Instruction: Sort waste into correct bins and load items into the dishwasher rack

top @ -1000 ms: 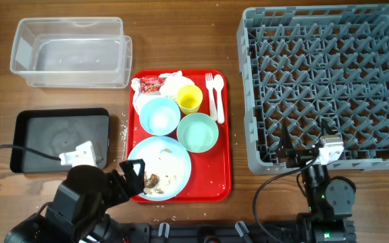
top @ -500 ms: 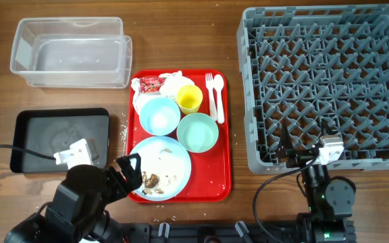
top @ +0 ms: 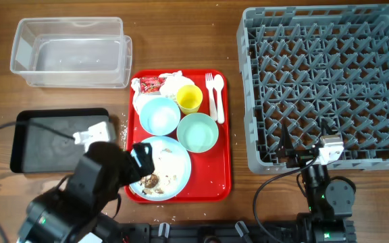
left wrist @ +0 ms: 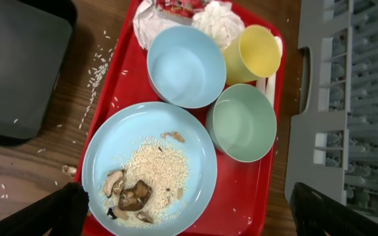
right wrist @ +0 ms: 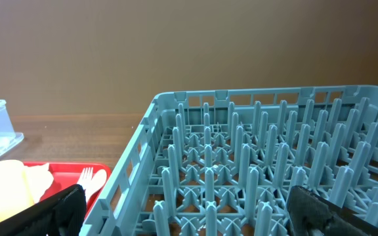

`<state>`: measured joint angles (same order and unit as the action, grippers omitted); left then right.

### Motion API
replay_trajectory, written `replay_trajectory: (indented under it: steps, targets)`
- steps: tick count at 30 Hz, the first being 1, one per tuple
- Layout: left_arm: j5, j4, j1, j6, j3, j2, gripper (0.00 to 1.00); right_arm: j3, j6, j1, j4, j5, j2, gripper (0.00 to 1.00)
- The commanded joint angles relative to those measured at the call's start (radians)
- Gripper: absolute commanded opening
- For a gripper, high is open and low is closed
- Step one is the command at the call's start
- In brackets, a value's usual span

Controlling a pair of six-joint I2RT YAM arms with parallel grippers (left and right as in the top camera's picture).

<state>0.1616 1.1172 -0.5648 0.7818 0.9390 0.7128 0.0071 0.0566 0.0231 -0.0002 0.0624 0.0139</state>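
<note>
The dishwasher rack (top: 323,81) at upper right is sitting empty; dishes (top: 198,131) and waste (top: 157,84) are waiting on the red tray (top: 218,177); left hand (left wrist: 195,213) and right hand (right wrist: 189,213) are hovering spread, empty.

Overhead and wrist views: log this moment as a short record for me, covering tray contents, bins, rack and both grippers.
red tray: plate with rice and brown bits, small blue bowl, mint bowl, yellow cup, fork, spoon, napkin, wrapper
clear tub: empty
black tray: no waste placed in it
rack: no dishes loaded
spilled rice: on table, between black tray and red tray
left gripper: open, above plate's left edge, holding nothing
right gripper: open, at rack's near edge, holding nothing
</note>
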Motion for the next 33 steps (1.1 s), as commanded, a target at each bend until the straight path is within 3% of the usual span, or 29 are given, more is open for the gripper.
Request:
replay_trajectory:
  steps: [1,8,14,21,27,33]
  targets:
    - [-0.014,-0.035,-0.006,-0.047,-0.006,0.084,1.00,-0.002,0.014,0.002,0.002,-0.011,-0.004,1.00]
    - [-0.002,-0.172,-0.006,-0.129,-0.006,0.338,1.00,-0.002,0.014,0.002,0.002,-0.011,-0.004,1.00]
    - [0.145,-0.236,-0.006,-0.127,-0.006,0.502,1.00,-0.002,0.014,0.002,0.002,-0.011,-0.004,1.00]
    - [0.270,-0.288,0.000,-0.119,-0.006,0.527,0.89,-0.002,0.014,0.002,0.002,-0.011,-0.004,1.00]
    - [0.261,-0.295,0.104,-0.012,-0.006,0.527,0.87,-0.002,0.014,0.002,0.002,-0.011,-0.004,1.00]
    - [0.155,-0.319,0.217,-0.011,-0.006,0.527,0.88,-0.002,0.014,0.002,0.002,-0.011,-0.004,1.00]
